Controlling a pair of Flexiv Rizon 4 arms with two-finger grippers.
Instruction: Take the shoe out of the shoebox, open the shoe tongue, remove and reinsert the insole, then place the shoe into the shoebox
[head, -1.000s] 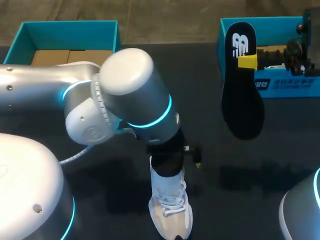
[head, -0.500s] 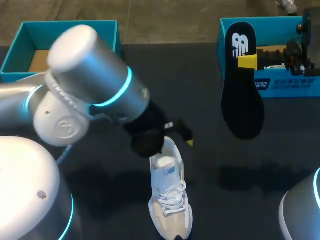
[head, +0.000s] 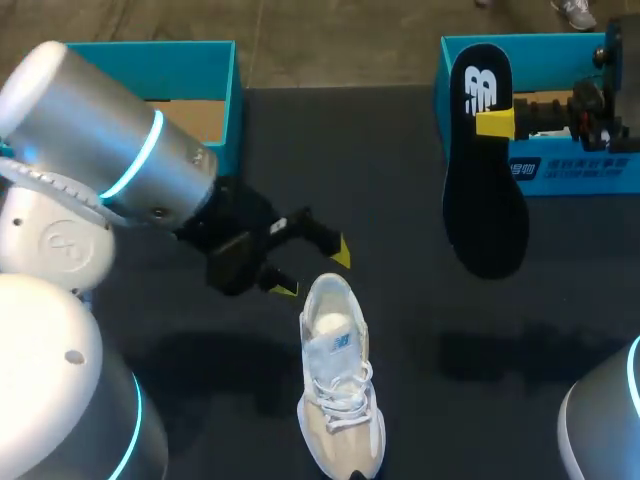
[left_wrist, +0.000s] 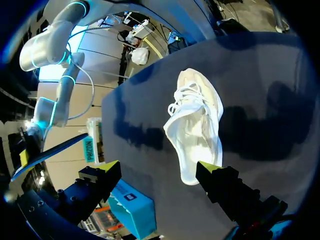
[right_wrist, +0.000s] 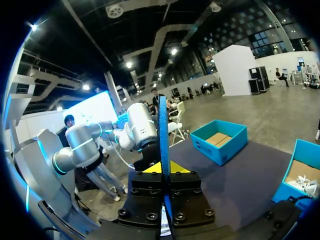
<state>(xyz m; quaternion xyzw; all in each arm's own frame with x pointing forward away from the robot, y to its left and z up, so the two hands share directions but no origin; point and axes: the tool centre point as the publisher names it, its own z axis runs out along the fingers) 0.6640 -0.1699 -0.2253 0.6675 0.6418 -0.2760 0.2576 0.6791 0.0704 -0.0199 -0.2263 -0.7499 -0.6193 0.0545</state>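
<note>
Right pincer (head: 493, 122) clamped on insole (head: 487, 205), held off the counter (head: 430, 330). Shoe (head: 341, 395) lies below, toward left arm, long axis roughly parallel to insole. Left pincer (head: 313, 272) open, empty, just beside its heel, the nearer arm.

I see the white shoe (head: 340, 395) sole-down on the table (head: 420, 330), laces up. The dark insole (head: 487, 200) hangs above the table, overlapping the open teal shoebox (head: 580, 172).
</note>
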